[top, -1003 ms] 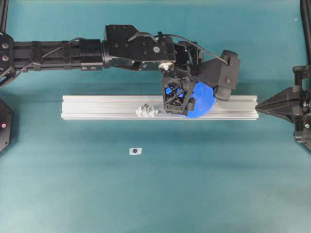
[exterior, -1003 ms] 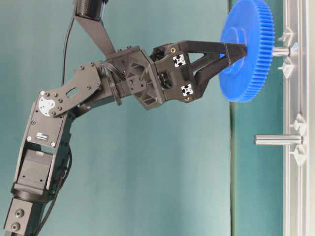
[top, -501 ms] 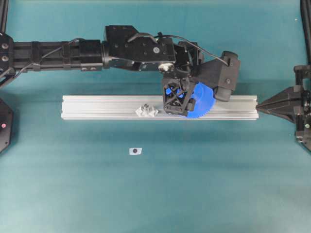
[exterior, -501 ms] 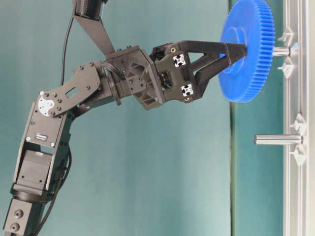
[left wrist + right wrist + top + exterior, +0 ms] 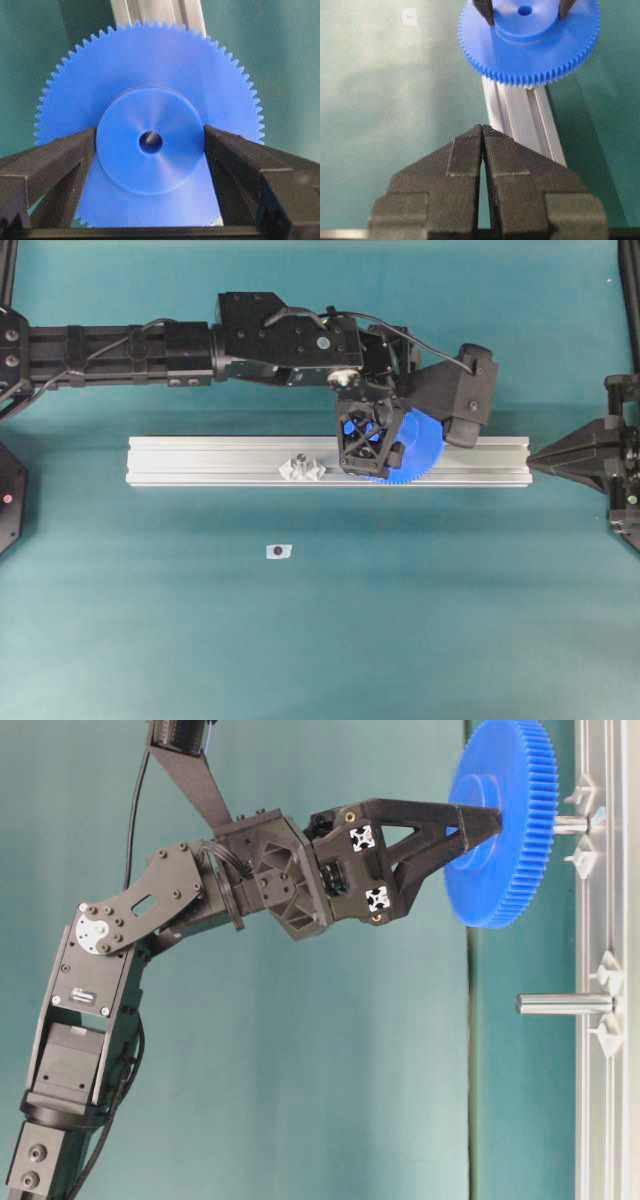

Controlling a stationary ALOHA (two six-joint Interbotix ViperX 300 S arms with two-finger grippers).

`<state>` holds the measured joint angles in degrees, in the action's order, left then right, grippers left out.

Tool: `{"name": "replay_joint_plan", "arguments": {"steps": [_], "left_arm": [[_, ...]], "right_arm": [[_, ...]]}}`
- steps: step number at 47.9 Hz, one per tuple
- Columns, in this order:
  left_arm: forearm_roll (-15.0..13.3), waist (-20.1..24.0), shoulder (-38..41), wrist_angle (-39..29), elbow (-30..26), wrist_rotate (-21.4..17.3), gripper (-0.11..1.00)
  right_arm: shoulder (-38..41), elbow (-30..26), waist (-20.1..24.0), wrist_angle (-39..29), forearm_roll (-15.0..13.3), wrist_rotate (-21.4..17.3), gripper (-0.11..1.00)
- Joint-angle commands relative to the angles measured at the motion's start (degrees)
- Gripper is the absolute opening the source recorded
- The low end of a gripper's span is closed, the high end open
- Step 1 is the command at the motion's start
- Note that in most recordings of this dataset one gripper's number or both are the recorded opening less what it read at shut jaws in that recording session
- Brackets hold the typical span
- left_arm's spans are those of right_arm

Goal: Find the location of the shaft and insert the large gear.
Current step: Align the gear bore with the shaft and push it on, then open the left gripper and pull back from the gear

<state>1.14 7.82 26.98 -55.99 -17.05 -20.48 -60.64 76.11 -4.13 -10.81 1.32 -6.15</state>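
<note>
We see the left gripper [image 5: 150, 145] with its fingers [image 5: 55, 165] spread wide and pinching the raised hub of the large gear [image 5: 500, 820], holding it over the aluminium rail [image 5: 220, 460] on the teal counter [image 5: 300, 640]. From table level, the shaft [image 5: 572, 823] pokes out behind the gear, its tip hidden by the disc. The right gripper [image 5: 482, 135] rests near the rail's end, fingers pressed together.

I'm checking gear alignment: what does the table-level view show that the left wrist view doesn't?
Only the table-level view shows the shaft poking out beyond the large gear, a second, bare peg further along the rail, and the left arm. Only the left wrist view shows the gear's centre hole and both fingers pressed against its hub. Both show the left pincer holding the gear over the rail.
</note>
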Motion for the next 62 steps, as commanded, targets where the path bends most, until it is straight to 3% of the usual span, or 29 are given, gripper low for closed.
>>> {"name": "replay_joint_plan", "arguments": {"steps": [1,17,62], "left_arm": [[0.2,-0.4,-2.2,0.4,-2.0,0.0,0.87],[0.2,-0.4,-1.8,-0.4,-2.1,0.2,0.93],[0.2,-0.8,-4.0,-3.0,-5.3,4.0,0.93]], "right_arm": [[0.4,-0.9,-0.2,0.2,0.1,-0.5,0.03],[0.4,-0.8,-0.2,0.3,0.1,-0.6,0.03],[0.4,-0.6,-0.2,0.2,0.1,-0.5,0.03]]}}
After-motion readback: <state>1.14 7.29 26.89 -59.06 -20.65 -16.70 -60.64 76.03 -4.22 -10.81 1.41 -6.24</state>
